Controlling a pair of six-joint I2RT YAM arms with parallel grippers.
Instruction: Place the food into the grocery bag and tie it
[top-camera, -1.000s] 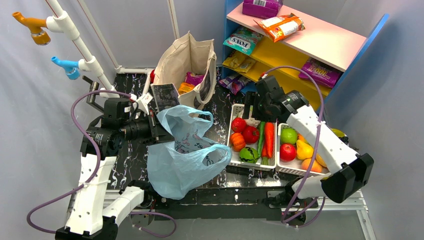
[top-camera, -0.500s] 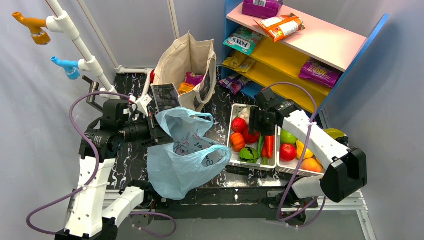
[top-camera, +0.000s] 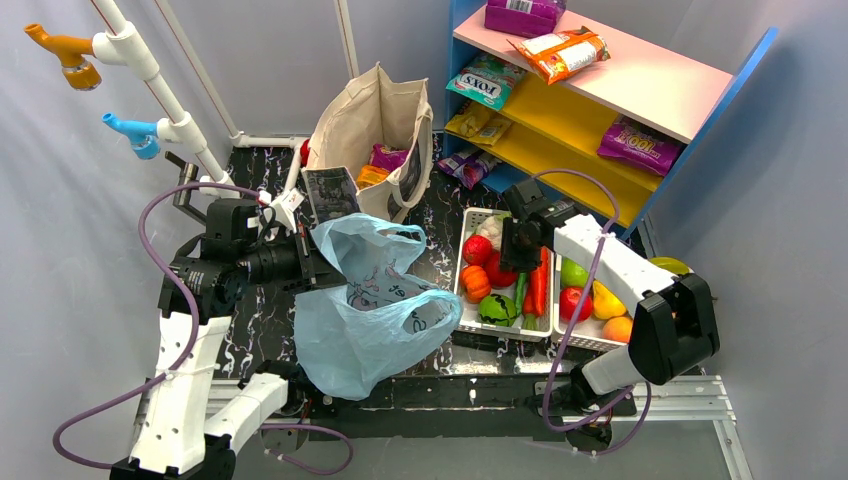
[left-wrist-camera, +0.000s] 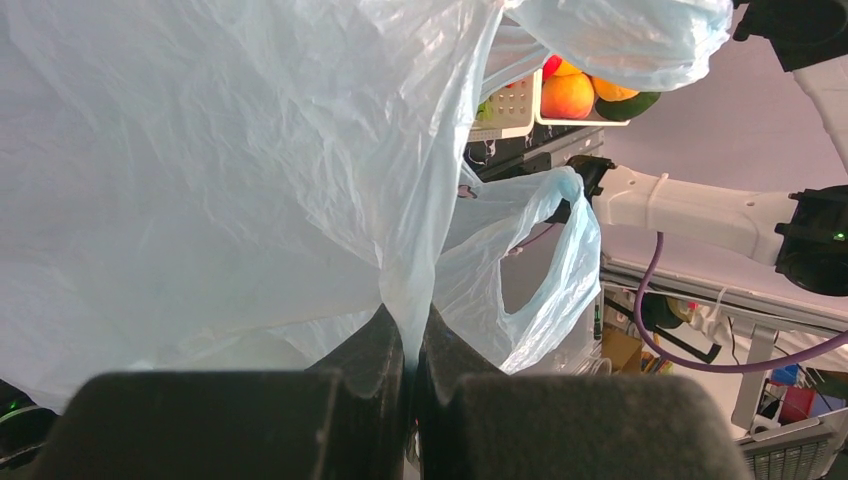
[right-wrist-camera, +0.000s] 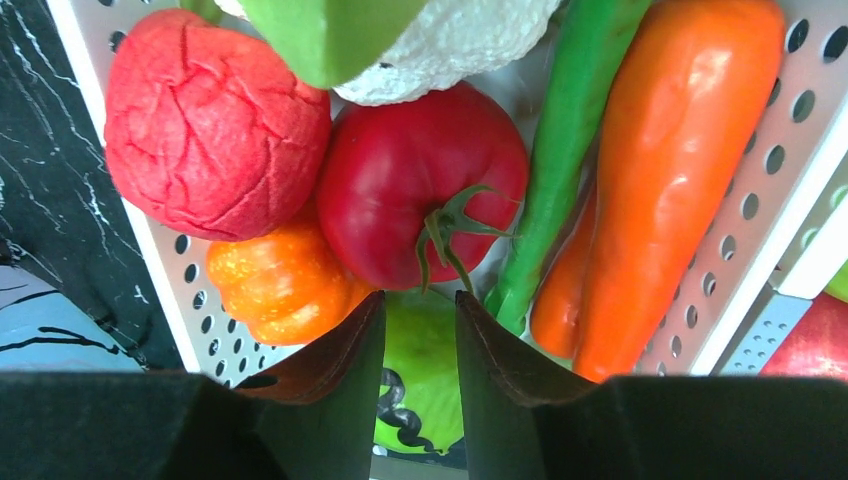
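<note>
On the black marbled bench (top-camera: 260, 310) the light-blue grocery bag (top-camera: 370, 320) hangs with its mouth facing the white tray (top-camera: 462, 262). The left tool (left-wrist-camera: 408, 330) is clamped on a fold of the bag's film near the rim. None of the food looks to be in the bag yet; it lies packed in the trays. The right tool (right-wrist-camera: 420, 345) hovers over the red tomato (right-wrist-camera: 420, 195), its fingers (right-wrist-camera: 340, 350) only a little apart and holding nothing. To pick well, it should spread wider than the tomato. It should come straight down astride the tomato, clear of the wrinkled red fruit (right-wrist-camera: 215, 130), the small orange pumpkin (right-wrist-camera: 280, 285) and the green pepper (right-wrist-camera: 570, 160) touching it. Then it should close gently below the stalk and lift before carrying it to the bag.
</note>
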